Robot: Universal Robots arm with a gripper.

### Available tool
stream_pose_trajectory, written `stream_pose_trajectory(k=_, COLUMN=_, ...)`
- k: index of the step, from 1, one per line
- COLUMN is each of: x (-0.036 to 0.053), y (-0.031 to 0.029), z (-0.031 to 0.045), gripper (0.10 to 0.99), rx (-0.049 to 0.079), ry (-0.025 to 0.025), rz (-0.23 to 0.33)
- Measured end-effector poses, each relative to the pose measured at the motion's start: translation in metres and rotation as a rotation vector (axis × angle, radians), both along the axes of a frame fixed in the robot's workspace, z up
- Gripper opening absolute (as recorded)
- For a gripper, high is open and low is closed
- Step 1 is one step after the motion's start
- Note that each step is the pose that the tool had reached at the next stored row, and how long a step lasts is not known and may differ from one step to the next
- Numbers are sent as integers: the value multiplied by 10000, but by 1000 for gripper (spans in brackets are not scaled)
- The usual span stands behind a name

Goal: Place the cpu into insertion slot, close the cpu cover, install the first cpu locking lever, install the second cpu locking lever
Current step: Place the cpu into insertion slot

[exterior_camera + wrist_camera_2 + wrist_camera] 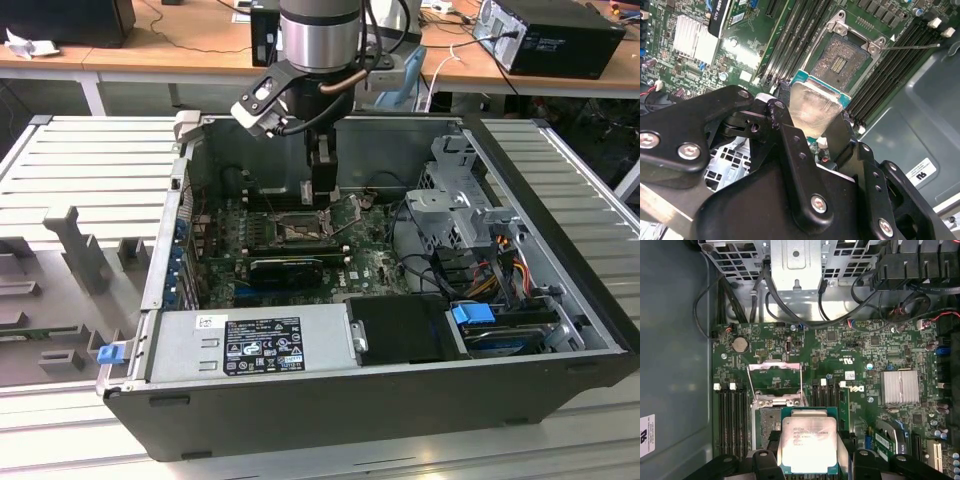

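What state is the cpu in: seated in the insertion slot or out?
Out. The gripper holds the cpu above the motherboard, and the insertion slot has its contact field bare.

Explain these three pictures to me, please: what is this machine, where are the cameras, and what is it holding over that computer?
The machine is a robot arm reaching down into an open computer case that lies on a grey ridged table. The exterior view comes from a camera standing away from the arm. Both wrist views come from cameras riding on the arm, looking past its gripper, a two-fingered clamp. In both wrist views the gripper is shut on the cpu, a small silvery square chip, held by its edges above the green motherboard. Close by is the insertion slot, the square socket with brownish contacts. It is uncovered, with the cpu cover flipped open beside it. The chip is not yet in the socket.
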State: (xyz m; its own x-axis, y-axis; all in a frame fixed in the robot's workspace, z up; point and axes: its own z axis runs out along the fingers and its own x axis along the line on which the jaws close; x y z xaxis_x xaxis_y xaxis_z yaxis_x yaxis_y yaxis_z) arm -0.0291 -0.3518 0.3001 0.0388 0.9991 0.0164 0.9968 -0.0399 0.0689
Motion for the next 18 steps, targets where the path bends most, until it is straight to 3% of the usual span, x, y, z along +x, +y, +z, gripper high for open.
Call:
stream_pose_trajectory(k=14, x=0, y=0, z=-107, gripper=529, rx=-1, ry=119, rz=0)
stream_pose_trajectory(k=18, x=-1, y=0, z=-221, gripper=529, rx=5, ry=156, rz=0)
